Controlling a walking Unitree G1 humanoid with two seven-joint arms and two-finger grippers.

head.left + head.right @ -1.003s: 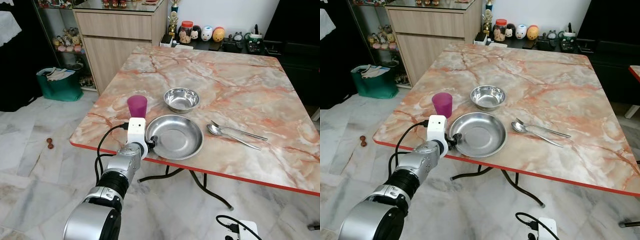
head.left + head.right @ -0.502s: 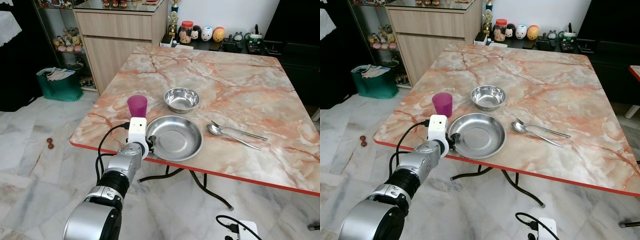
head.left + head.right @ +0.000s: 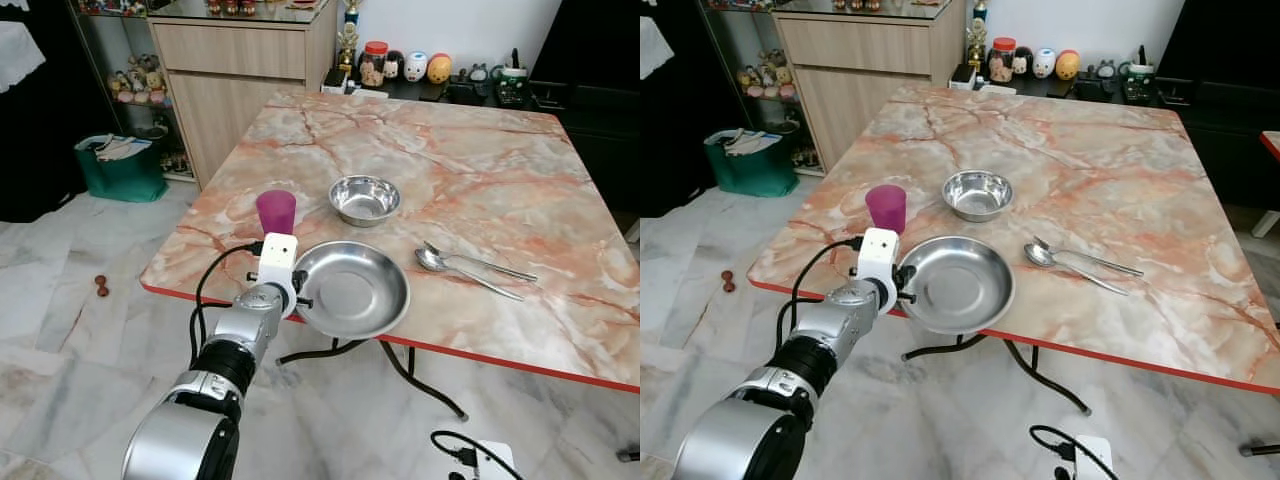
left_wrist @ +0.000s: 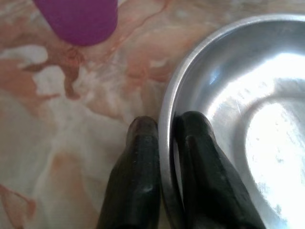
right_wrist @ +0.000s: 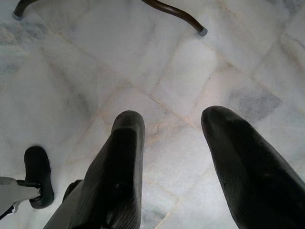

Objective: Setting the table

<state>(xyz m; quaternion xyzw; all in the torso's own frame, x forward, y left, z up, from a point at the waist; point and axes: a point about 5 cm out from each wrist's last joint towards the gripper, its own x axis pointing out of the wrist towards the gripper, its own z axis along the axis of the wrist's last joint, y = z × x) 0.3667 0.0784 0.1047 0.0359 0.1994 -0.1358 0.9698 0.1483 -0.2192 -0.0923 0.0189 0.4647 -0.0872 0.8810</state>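
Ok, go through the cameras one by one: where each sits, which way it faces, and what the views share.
Left eye: on the head, facing forward and down at the marble table; left arm in view.
Right eye: beside it, same scene; left hand at the steel plate.
Left wrist: along its fingers, which pinch the plate's rim; purple cup beyond.
Right wrist: faces the marble floor past the open right hand.
Shared: plate and cup appear in the head views and the left wrist view.

silver arm [image 3: 215, 385], black cable [image 3: 205, 290], black fingers [image 4: 138, 176]
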